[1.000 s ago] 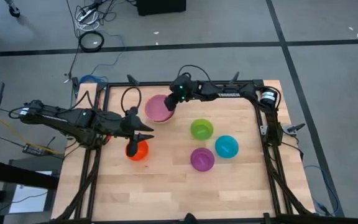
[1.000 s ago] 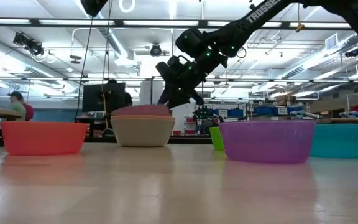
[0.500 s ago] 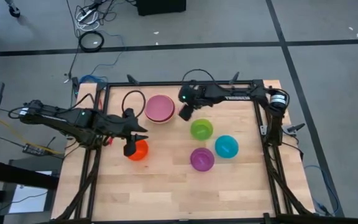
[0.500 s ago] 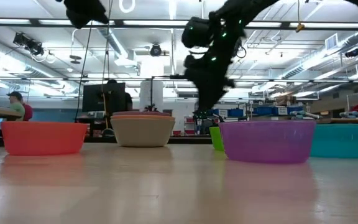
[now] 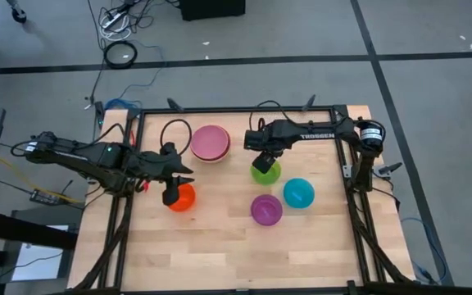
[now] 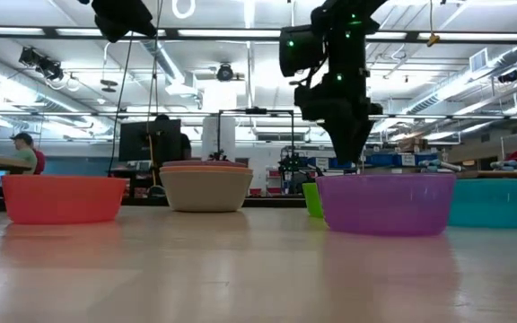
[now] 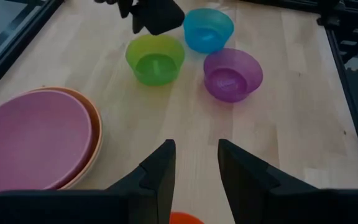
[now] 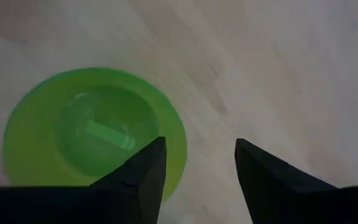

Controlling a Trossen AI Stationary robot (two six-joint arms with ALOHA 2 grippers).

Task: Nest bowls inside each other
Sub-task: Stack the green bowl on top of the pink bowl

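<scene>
A pink bowl (image 5: 211,143) sits nested in a stack of larger bowls at the table's far middle; the low view shows the beige bowl (image 6: 206,188) under it. A green bowl (image 5: 266,171), a blue bowl (image 5: 298,192), a purple bowl (image 5: 266,209) and a red-orange bowl (image 5: 180,197) each stand alone on their bases. My right gripper (image 8: 194,168) hangs open above the green bowl's (image 8: 92,134) rim, pointing down, touching nothing. My left gripper (image 7: 194,168) is open, held above the red-orange bowl (image 7: 185,218).
The wooden table (image 5: 220,246) has a black frame around it. Bare wood lies along the near edge and between the stack and the single bowls. In the low view, the room behind the table holds desks and a seated person (image 6: 25,148).
My right gripper has left the pink bowl and swung toward the table's right edge, coming over the green bowl and tipping from a slant to point nearly straight down. The pink bowl, which stood high on the stack, now sits lower in it.
</scene>
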